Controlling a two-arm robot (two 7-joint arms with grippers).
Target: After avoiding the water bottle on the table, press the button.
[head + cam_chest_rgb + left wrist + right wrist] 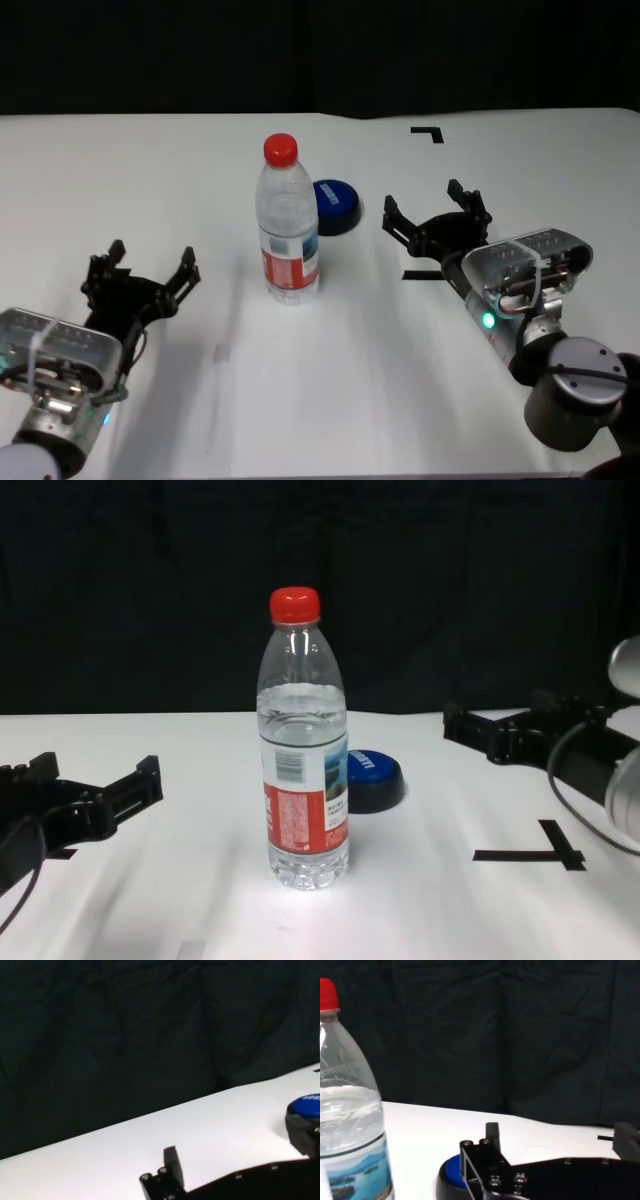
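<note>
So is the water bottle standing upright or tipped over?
Upright: the water bottle stands on its base on the table, red cap on top.

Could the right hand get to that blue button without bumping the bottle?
Probably yes. The right hand is open, off to the button's right, with bare table between them. The bottle stands in front of and left of the button, outside that path.
</note>
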